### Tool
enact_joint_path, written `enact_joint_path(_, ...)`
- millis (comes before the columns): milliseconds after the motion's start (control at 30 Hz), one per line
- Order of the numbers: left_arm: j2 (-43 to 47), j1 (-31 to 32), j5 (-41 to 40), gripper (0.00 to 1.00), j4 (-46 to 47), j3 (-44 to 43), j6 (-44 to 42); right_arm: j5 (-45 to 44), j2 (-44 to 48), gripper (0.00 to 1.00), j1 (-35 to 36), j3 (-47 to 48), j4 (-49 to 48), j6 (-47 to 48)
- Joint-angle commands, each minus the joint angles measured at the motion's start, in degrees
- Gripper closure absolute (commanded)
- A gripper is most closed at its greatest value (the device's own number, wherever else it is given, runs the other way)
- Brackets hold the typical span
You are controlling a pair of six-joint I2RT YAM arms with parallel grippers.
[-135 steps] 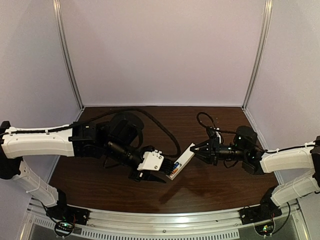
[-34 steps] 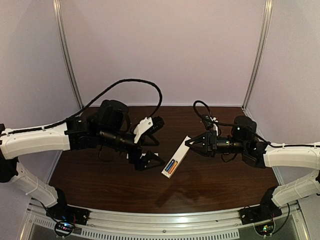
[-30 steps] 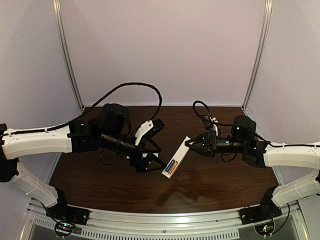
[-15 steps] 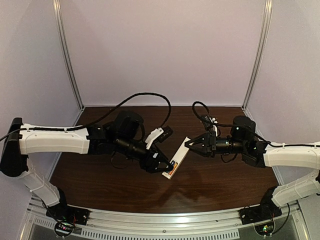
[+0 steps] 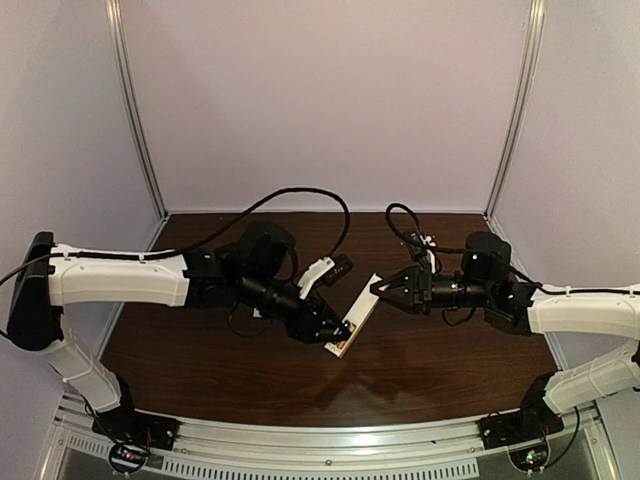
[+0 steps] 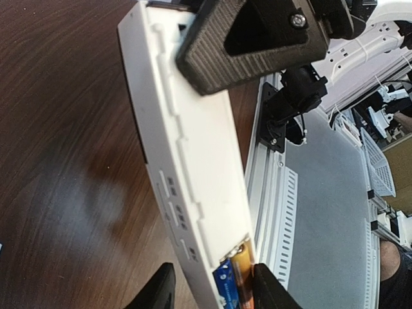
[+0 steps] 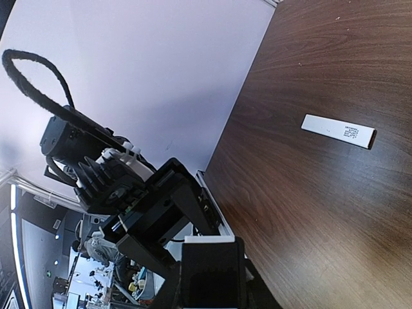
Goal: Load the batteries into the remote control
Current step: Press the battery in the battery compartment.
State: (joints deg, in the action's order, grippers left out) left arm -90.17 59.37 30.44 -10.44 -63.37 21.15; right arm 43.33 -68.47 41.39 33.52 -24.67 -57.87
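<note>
My right gripper (image 5: 379,289) is shut on the upper end of the white remote control (image 5: 358,316), holding it slanted above the table. In the left wrist view the remote control (image 6: 187,141) runs down the frame, its open bay showing the batteries, one blue (image 6: 226,284) beside one orange (image 6: 243,273). My left gripper (image 6: 212,286) straddles that battery end. One finger (image 6: 269,291) touches the remote's edge by the orange battery; the other finger (image 6: 154,295) stands a little apart. In the right wrist view my right gripper (image 7: 211,250) clamps the remote's white edge (image 7: 209,239).
A thin flat white cover strip (image 7: 338,131) with a small label lies on the dark wooden table (image 5: 430,370). A metal rail (image 5: 330,440) runs along the near edge. Lilac walls close the back and sides. A black cable (image 5: 300,195) loops over the left arm.
The left arm swung right to the remote's lower end, and its wide-open jaws narrowed around the battery bay. The right arm and the remote moved up slightly.
</note>
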Motion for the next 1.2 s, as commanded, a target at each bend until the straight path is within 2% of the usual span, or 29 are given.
enact_joint_path(0,-1.56,0.1,-2.54,0.6,-0.99,-1.51,-1.02,0.69,2.19,1.0,0.27,1.1,-1.88,-0.5)
enact_joint_path(167,-1.85,0.12,-5.01,0.62,-2.73,-2.64,-1.85,0.79,2.03,1.0,0.27,0.36,-3.21,-1.12)
enact_joint_path(333,-0.83,0.12,-4.35,0.3,-2.71,-4.14,-3.57,-0.53,2.53,1.0,0.27,-0.51,-1.22,0.48)
enact_joint_path(600,2.53,-2.21,-6.71,0.04,-4.85,-7.58,-5.79,-1.56,2.95,1.0,-0.23,-1.91,0.4,2.01)
enact_joint_path(867,4.85,-7.37,-8.36,0.03,-6.55,-7.04,-6.74,-2.68,4.96,1.0,-2.11,-3.59,2.86,4.03)
enact_joint_path(1167,3.95,-16.14,-10.54,0.02,-12.01,-5.71,-9.15,-4.28,6.24,1.0,-3.07,-4.19,7.05,7.51)
